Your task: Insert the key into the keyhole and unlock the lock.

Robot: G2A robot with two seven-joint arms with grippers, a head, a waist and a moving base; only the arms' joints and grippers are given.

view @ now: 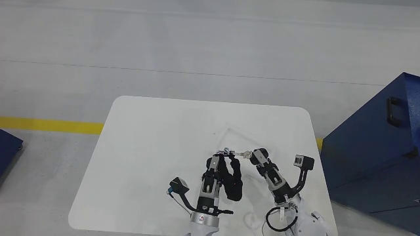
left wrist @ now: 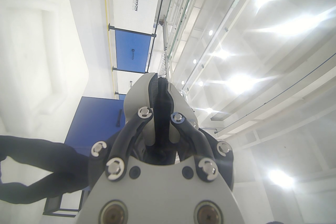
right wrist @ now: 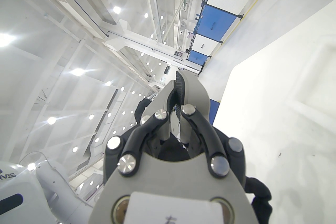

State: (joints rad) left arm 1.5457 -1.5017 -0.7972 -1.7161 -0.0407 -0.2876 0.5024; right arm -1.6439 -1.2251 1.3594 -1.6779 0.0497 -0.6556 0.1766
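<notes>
Both arms hang over the near edge of the white table (view: pixel 164 144), their grippers pointing forward and slightly toward each other. My left gripper (view: pixel 215 160) is shut, and a small metal piece that looks like the lock (view: pixel 228 151) sits at its tip. My right gripper (view: pixel 254 155) is shut on a thin silver key (view: pixel 244 152) that points at the left gripper. In the left wrist view the fingers (left wrist: pixel 147 93) press together, with a bit of metal (left wrist: pixel 183 95) just beyond them. In the right wrist view the fingers (right wrist: pixel 194 88) are closed. The other gripper's dark cover (right wrist: pixel 141 107) is close beyond them.
A blue cabinet (view: pixel 384 151) stands right of the table. A faint rectangular outline (view: pixel 256 141) marks the tabletop near the grippers. Grey floor with yellow lines (view: pixel 49 124) surrounds the table.
</notes>
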